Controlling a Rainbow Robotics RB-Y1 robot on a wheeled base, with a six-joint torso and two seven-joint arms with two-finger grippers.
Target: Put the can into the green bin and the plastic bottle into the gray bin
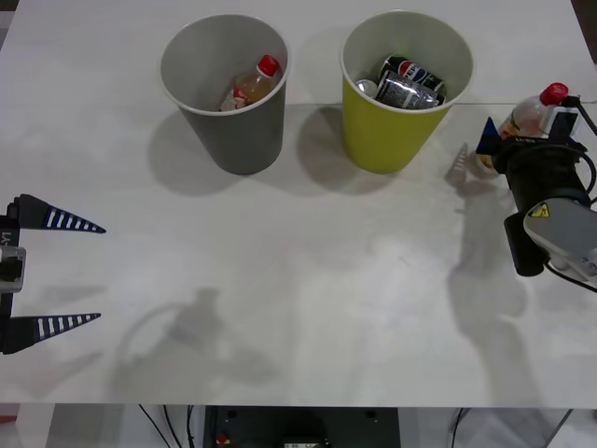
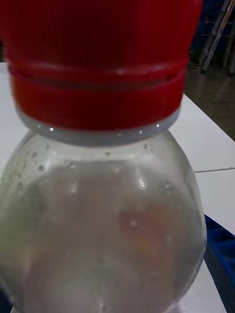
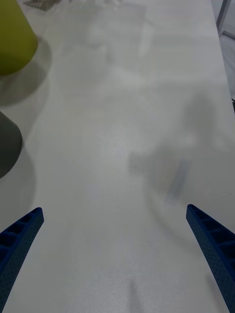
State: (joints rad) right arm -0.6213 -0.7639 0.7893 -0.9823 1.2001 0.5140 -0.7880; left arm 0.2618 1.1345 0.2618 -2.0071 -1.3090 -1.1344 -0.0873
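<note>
One small clear plastic bottle with a red cap (image 1: 534, 112) sits at your right gripper (image 1: 499, 140), off to the right of the yellow-green tapered bin (image 1: 387, 131) and close to the table edge. You're looking at a light, thin-walled thing here, going by its size and how little seems to be inside; the wrist camera shows droplets fogging the shoulder under the ribbed cap (image 2: 98, 63), so count on a slick, rounded surface that dents if you squeeze hard. Your best hold, I'd judge, is across the body just below the shoulder, where the wall is widest, not on the cap. A blue fingertip (image 1: 487, 138) pokes out beside the bottle, yet whether that gripper is clamped on it or just alongside, you can't tell from these angles.

Moving outward: the green bin already carries a dark can with a red, white and blue label (image 1: 410, 73) among other silvery cans. Beyond it the dark gray tapered bin (image 1: 233, 131) holds a red-capped bottle with amber-brown contents (image 1: 250, 89). That gray bin is your target, well apart from the bottle, across the white table (image 1: 308, 299).

Your left gripper (image 1: 98, 273) hangs at the near left edge, fingers spread wide, holding nothing.
</note>
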